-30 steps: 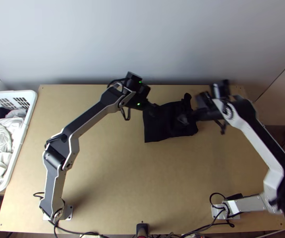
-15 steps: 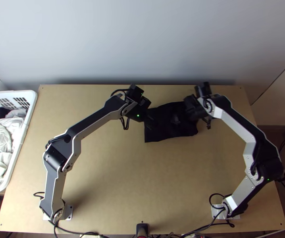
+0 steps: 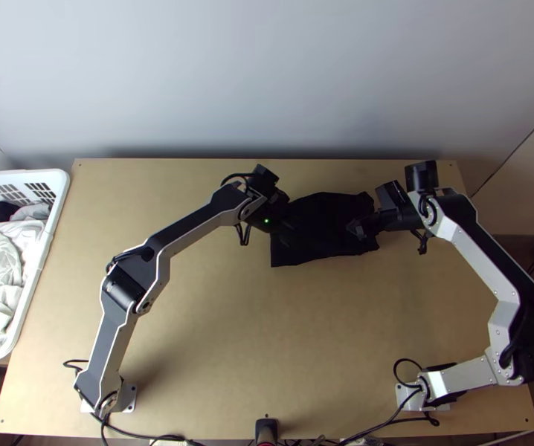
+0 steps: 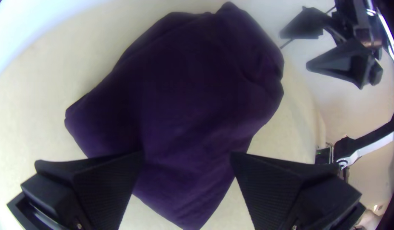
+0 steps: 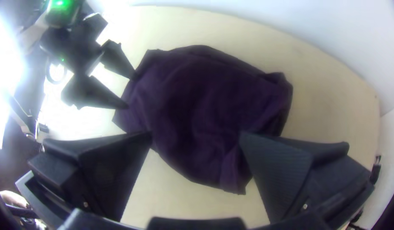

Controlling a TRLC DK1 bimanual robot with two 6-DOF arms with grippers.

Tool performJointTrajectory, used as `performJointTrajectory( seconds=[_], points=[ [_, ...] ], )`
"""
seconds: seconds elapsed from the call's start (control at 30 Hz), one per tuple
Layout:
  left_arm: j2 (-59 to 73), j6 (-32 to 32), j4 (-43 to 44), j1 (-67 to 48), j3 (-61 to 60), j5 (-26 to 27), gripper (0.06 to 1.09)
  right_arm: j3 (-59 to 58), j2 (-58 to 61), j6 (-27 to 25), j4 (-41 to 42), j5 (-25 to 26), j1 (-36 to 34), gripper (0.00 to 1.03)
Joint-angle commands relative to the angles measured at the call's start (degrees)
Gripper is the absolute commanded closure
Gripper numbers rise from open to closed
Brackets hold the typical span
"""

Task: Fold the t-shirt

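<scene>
In the top view my left gripper (image 3: 288, 232) is over the left end of the dark t-shirt (image 3: 323, 245), and my right gripper (image 3: 356, 227) is over its right end. The shirt lies as a compact folded bundle with uneven edges; how many folds it has I cannot tell. The left wrist view has the left gripper (image 4: 187, 155) open, its fingers apart above the cloth (image 4: 197, 85). Likewise open is the right gripper (image 5: 196, 136) in the right wrist view, with the purple-black cloth (image 5: 197, 93) beyond its fingers and small creases near one corner.
A white basket (image 3: 53, 223) of mixed clothes stands at the table's left edge. Bare wood of the table (image 3: 230, 327) stretches between the shirt and the arm bases. Behind the table rises a pale wall (image 3: 267, 82). Cables run along the near edge.
The left gripper has moved mainly down. The right gripper went left over the cloth, then back right. A raised bit at the shirt's far right edge now lies lower.
</scene>
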Motion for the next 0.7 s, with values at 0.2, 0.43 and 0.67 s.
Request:
performJointTrajectory(
  seconds=[0.2, 0.43, 0.67],
  points=[
    [-16.6, -0.6, -3.3, 6.3, -4.0, -1.5, 0.11, 5.4, 8.5, 0.1, 6.7, 2.9, 15.8, 0.08],
    [-38.2, 6.2, -1.7, 11.4, -17.5, -13.2, 0.1, 7.6, 21.2, -0.1, 8.9, 4.7, 15.6, 0.08],
    [-60.6, 4.2, -2.2, 19.9, -34.3, -13.6, 0.1, 8.1, 26.8, -0.4, 9.7, 6.4, 14.0, 0.08]
  ],
)
